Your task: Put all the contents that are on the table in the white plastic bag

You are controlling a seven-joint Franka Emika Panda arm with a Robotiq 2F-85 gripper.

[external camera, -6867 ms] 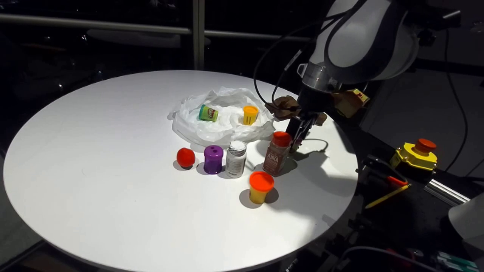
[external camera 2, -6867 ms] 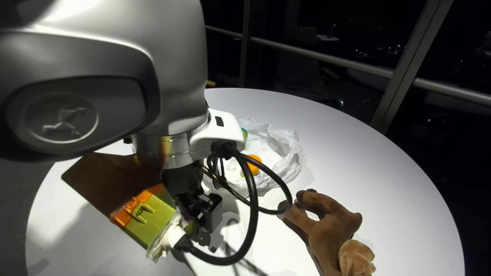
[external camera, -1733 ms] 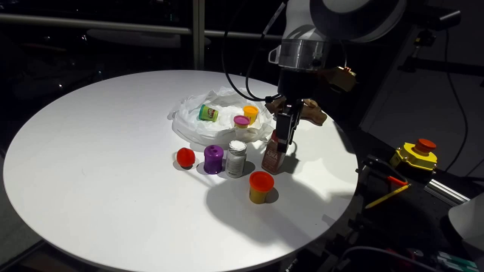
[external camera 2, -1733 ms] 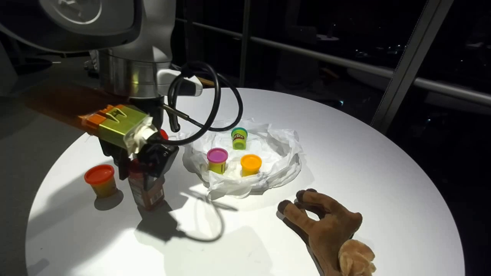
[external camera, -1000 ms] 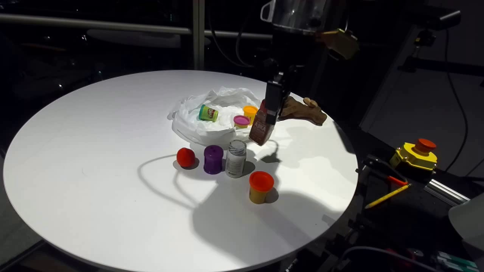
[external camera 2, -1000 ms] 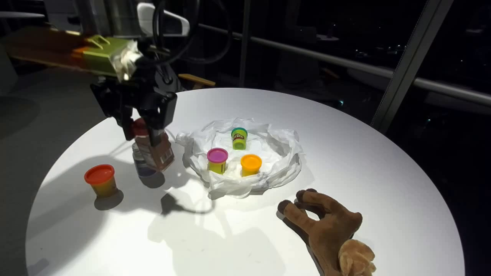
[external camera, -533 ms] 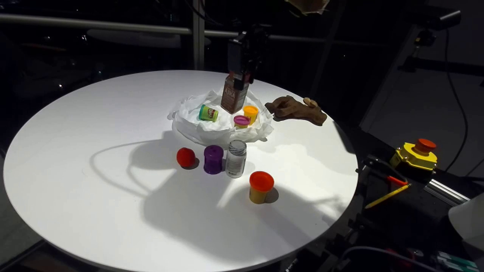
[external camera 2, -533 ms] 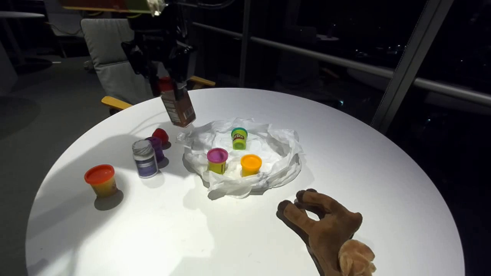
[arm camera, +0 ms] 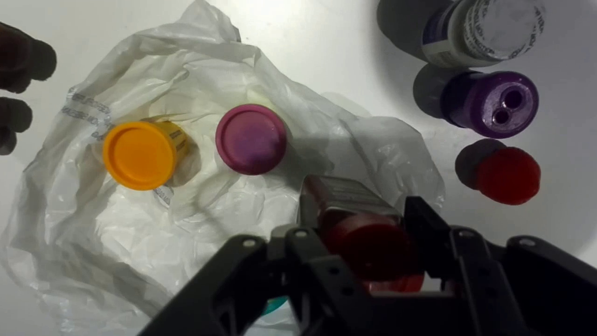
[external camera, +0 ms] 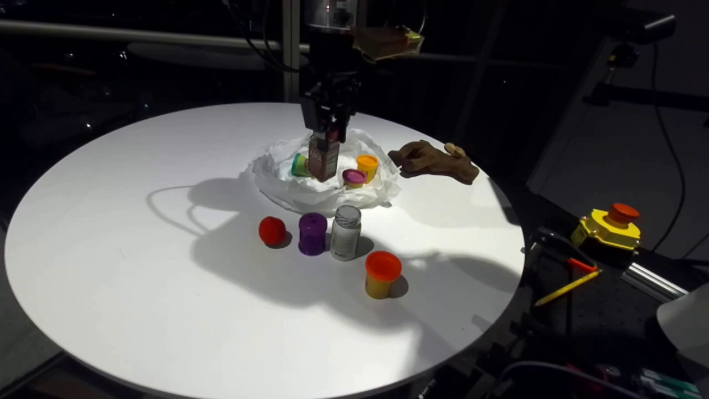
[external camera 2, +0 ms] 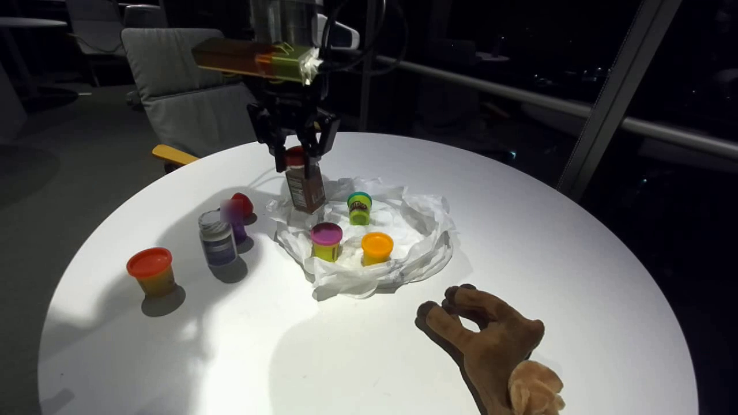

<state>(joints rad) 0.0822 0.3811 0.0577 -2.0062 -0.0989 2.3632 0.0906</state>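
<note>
Here's the red-capped spice bottle (external camera: pixel 323 159), right over the white plastic bag (external camera: pixel 288 195) on the round counter (external camera: pixel 138 310), and the hand (external camera 2: pixel 294 164) has it pinched around the red cap (external camera 2: pixel 295 156), a finger on either side! It hangs near the bag's edge, the side facing the red ball (external camera: pixel 272 230); whether it touches the plastic, I can't tell. So how to land this one? I'd ease it inward first, because letting go this close to the rim could tip it out onto the counter. Mind the neighbours, though: the pink-lidded tub (arm camera: pixel 251 139) sits close by, the green Play-Doh tub (external camera 2: pixel 360 208) is near too, so the bare plastic between them looks the spot to aim for. Lower gently, let the plastic take the weight, then part the fingers evenly and rise straight up, lest a fingertip snag a fold. And look at that pose: cap up, long axis mostly upright but leaning, and in an exterior view the base (external camera 2: pixel 310 206) kicks out toward the bag's middle, so squaring it up first should help it stand.
</note>
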